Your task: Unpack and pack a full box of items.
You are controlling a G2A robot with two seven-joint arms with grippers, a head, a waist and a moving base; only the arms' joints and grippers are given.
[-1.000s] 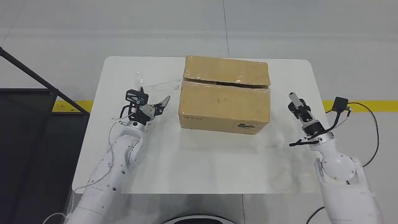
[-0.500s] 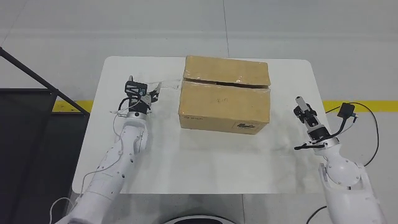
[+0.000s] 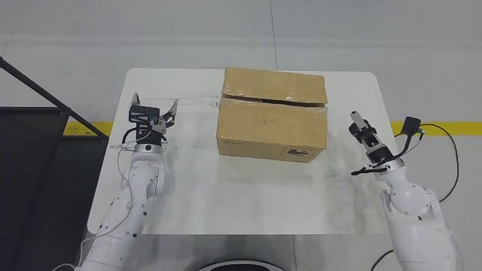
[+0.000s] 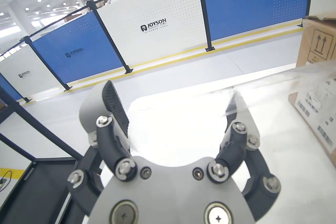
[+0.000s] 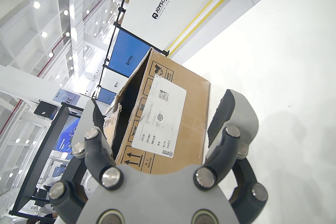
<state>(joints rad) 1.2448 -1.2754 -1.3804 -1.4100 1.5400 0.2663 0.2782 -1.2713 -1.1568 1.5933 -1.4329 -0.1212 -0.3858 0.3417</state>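
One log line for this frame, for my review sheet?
box: on table, flaps mostly down | left gripper: open, clear tape strip from one finger to box | right gripper: open, beside box end, apart

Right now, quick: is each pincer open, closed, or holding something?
Left pincer: open; clear tape strip stuck on one finger.
Right pincer: open, holding nothing.
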